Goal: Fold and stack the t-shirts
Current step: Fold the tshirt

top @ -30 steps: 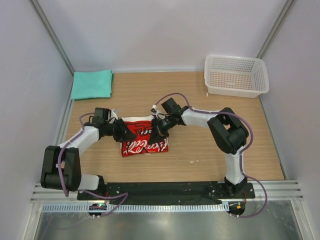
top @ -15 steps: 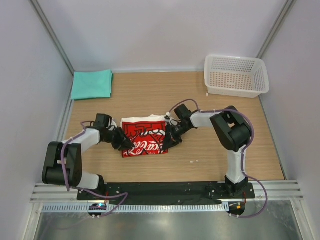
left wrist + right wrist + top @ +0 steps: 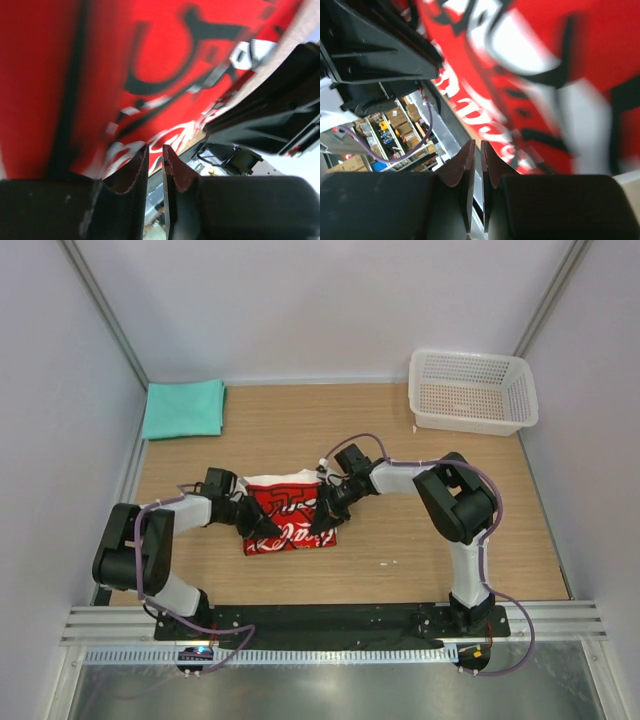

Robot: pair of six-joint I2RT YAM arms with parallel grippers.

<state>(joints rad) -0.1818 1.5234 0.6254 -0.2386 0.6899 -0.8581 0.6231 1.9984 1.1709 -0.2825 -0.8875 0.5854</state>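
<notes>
A folded teal-green t-shirt (image 3: 183, 408) lies at the far left corner of the counter (image 3: 400, 540). Nearer the middle, the left claw (image 3: 265, 529) is drawn narrow, its fingers (image 3: 134, 167) empty over the middle of the white t-shirt (image 3: 290, 508), red print uppermost. The shirt lies partly folded on the counter between the arms. The right claw (image 3: 320, 523), narrowed to a slit, is empty over the shirt's printed front. A white mesh basket (image 3: 472, 390) stands at the far right corner.
</notes>
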